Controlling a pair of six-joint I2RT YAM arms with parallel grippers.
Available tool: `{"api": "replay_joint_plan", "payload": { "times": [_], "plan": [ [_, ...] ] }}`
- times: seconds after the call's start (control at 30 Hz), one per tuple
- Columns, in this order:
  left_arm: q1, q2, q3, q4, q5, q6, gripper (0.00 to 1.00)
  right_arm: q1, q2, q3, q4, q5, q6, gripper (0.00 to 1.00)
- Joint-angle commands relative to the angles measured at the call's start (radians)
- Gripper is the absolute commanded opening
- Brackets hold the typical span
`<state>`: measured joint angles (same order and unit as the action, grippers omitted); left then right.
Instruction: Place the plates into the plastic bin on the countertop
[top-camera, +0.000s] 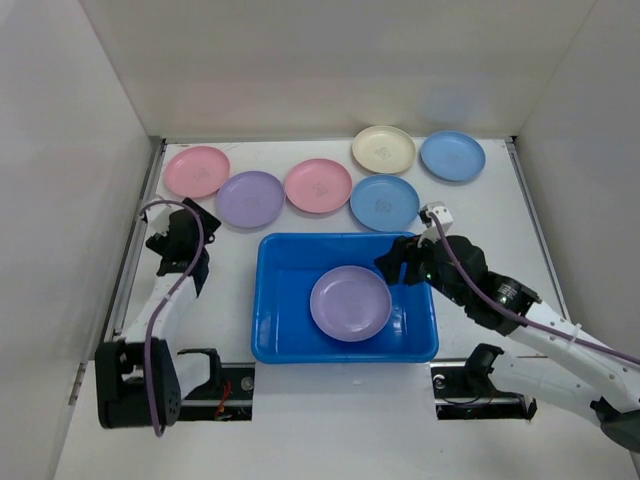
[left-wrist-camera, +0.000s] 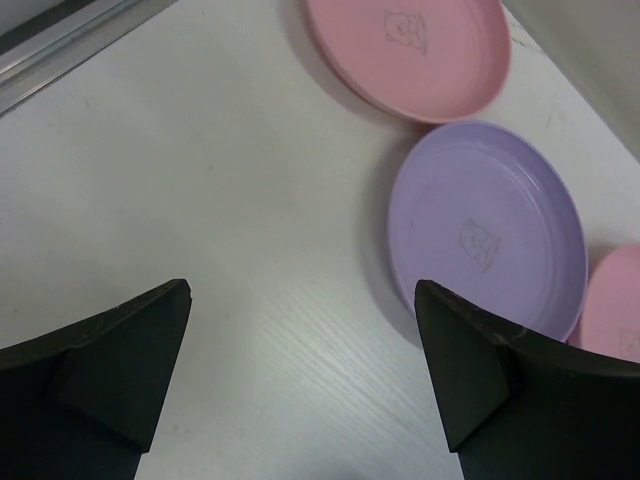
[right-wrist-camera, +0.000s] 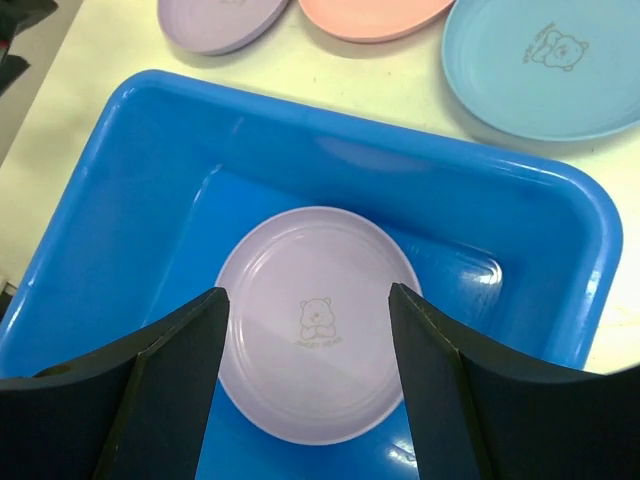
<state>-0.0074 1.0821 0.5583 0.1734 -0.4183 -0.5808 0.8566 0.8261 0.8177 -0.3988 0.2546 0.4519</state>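
You've got one lilac plate (top-camera: 350, 303) in the plastic bin (top-camera: 272, 292), six plates (top-camera: 197, 170) waiting on the countertop (top-camera: 480, 212) — right gripper (right-wrist-camera: 308, 305) and left gripper (left-wrist-camera: 302, 310) both gape empty.

No legible text, only bear emblems (right-wrist-camera: 316, 322) on plates (right-wrist-camera: 290, 260)

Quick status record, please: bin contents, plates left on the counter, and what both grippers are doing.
bin contents: lilac plate, flat in the plastic bin
on countertop: six plates: pink, lilac, pink, cream, light blue, light blue
left gripper: open, empty, over bare countertop near the outside lilac plate
right gripper: open, empty, above the binned plate
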Motion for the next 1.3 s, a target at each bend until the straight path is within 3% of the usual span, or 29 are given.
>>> {"api": "replay_joint_plan", "payload": {
  "times": [0.0,0.13,0.43,0.6,1.1,1.2,1.27],
  "plan": [
    [0.072,0.097,0.064,0.133,0.097,-0.157,0.94,-0.009,-0.063,-0.051,0.072,0.011,-0.018,0.72],
    [0.138,0.277,0.129,0.23,0.191,-0.266,0.9,-0.017,-0.128,-0.086,0.078,0.011,-0.012,0.72],
    [0.247,0.602,0.274,0.394,0.321,-0.458,0.69,-0.014,-0.188,-0.111,0.086,0.017,-0.016,0.72],
    [0.289,0.737,0.374,0.4,0.363,-0.51,0.6,-0.018,-0.177,-0.111,0.094,0.015,-0.018,0.72],
    [0.313,1.006,0.68,0.267,0.383,-0.511,0.54,-0.08,-0.154,-0.106,0.103,0.015,-0.027,0.73],
    [0.323,1.032,0.706,0.239,0.383,-0.505,0.44,-0.09,-0.153,-0.107,0.107,0.015,-0.028,0.73],
    [0.327,1.047,0.724,0.209,0.383,-0.499,0.24,-0.097,-0.147,-0.109,0.115,0.012,-0.028,0.73]
  ]
}}
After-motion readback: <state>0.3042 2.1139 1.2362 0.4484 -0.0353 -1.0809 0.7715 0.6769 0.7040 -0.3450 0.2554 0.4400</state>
